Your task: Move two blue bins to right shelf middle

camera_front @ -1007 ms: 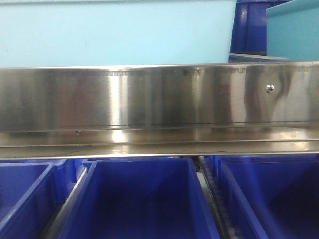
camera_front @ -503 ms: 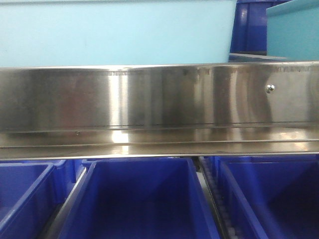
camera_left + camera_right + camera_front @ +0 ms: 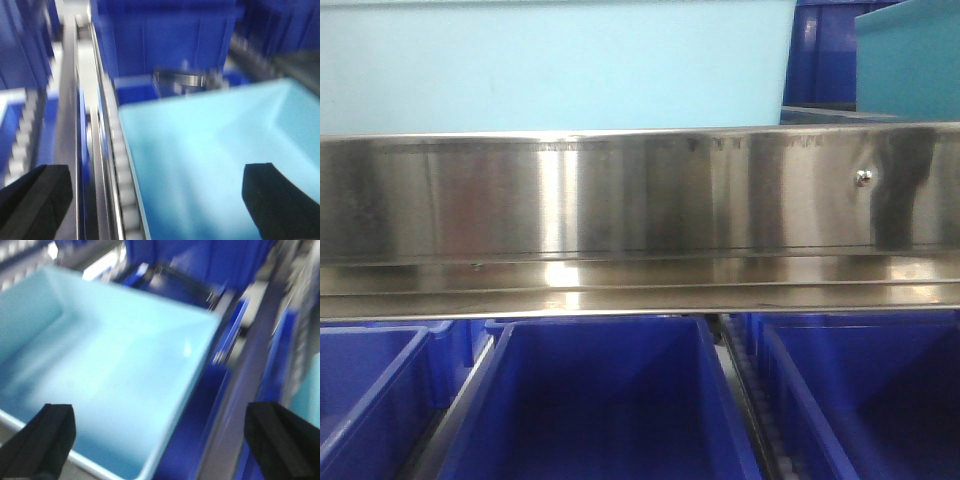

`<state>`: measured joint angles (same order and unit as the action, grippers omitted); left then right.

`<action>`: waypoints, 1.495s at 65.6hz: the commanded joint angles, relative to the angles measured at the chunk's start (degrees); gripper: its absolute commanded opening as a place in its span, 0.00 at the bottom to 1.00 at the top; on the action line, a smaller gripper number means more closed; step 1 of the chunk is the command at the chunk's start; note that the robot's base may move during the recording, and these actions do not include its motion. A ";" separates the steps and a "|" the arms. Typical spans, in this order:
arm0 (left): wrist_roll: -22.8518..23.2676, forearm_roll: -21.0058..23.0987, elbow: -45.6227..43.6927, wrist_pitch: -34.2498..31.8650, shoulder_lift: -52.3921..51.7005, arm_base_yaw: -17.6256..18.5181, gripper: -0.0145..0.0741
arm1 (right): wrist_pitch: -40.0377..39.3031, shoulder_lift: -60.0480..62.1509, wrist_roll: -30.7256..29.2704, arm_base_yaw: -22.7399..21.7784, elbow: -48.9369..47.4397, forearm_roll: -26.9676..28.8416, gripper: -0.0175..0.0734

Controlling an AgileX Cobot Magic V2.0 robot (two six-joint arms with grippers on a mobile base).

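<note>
Stainless steel shelving fills the front view: a broad brushed rail [image 3: 640, 195] runs the full width, with one small screw [image 3: 862, 178] near its right end.

Upper level: a light blue bin [image 3: 550, 65] stands on the shelf behind the rail and takes up most of the width. A second pale bin [image 3: 910, 65], more teal in tone, stands to its right and apart from it. Dark blue bins [image 3: 820, 55] show in the gap between them, further back.

Lower level: three dark blue bins stand side by side, a centre bin [image 3: 600, 400], a left bin [image 3: 365, 390] and a right bin [image 3: 865, 390]. All three are open-topped, and only their far portions are visible.

Left wrist view (blurred): the left gripper [image 3: 155, 200] is spread wide and grips nothing. One finger hangs over the roller track [image 3: 117, 165] beside the bin, the other over the interior of the light blue bin [image 3: 200, 150]. Contact with the bin wall cannot be confirmed.

Right wrist view (heavily blurred): the right gripper [image 3: 160, 440] is likewise fully parted and empty-handed. One finger sits at the near rim of the light blue bin [image 3: 110, 365], the other out over the dark blue bins beside it. This appears to be the same bin, though the blur leaves that uncertain.
</note>
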<state>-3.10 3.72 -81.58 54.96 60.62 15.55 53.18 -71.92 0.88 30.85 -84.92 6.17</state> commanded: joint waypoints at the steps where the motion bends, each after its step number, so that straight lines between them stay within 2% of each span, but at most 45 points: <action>1: 0.37 0.04 -4.36 6.65 4.97 0.42 0.84 | 8.87 -6.17 4.14 0.67 -6.80 -2.89 0.82; 7: 0.37 0.04 -7.81 12.26 10.12 0.42 0.84 | 16.19 -11.63 7.75 0.67 -12.96 -5.40 0.82; 14: 0.37 0.04 -9.11 14.94 15.01 0.42 0.84 | 16.79 -16.56 8.57 0.67 -17.95 -6.17 0.82; 22: 0.71 0.04 -9.24 15.00 19.79 0.42 0.84 | 16.79 -20.09 10.69 -0.05 -19.12 -6.17 0.82; 43: 1.50 0.00 -9.24 15.00 30.81 2.19 0.84 | 16.79 -28.97 11.49 -0.47 -19.12 -4.85 0.82; 60: 1.89 -0.11 -9.24 15.00 33.26 2.19 0.84 | 16.79 -32.43 11.61 -0.47 -19.01 -4.60 0.82; 65: 1.89 -0.35 -9.24 15.00 33.26 2.19 0.83 | 16.79 -32.41 11.61 -0.47 -19.01 -4.59 0.79; 69: 1.89 -0.35 -9.24 15.00 33.26 2.19 0.80 | 16.79 -32.41 11.61 -0.47 -19.01 -4.59 0.72; 74: 1.89 -0.35 -9.24 15.00 33.26 2.19 0.73 | 16.79 -32.41 11.61 -0.47 -19.01 -4.59 0.58; 79: 1.89 -0.35 -9.24 15.00 33.26 2.19 0.59 | 16.79 -32.41 11.61 -0.47 -19.01 -4.59 0.40; 85: 1.89 -0.35 -9.24 15.00 33.26 2.19 0.37 | 16.79 -32.41 11.71 -0.47 -19.01 -4.59 0.19; 87: 1.89 -0.35 -9.24 15.00 33.26 2.19 0.25 | 16.79 -32.41 11.71 -0.47 -19.01 -4.59 0.10; 90: 1.89 -0.35 -9.24 15.00 33.26 2.19 0.11 | 16.79 -32.41 11.71 -0.47 -19.01 -4.59 0.01; 93: 1.89 -0.35 -9.24 15.00 33.26 2.19 0.04 | 16.79 -32.41 11.84 -0.47 -19.01 -4.59 0.02; 98: 2.00 -0.35 -9.24 15.00 33.26 2.19 0.04 | 16.79 -32.41 11.84 -0.47 -19.01 -4.59 0.03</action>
<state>-0.92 1.90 -90.31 70.38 94.07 17.46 70.66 -104.57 13.46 30.16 -103.59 1.28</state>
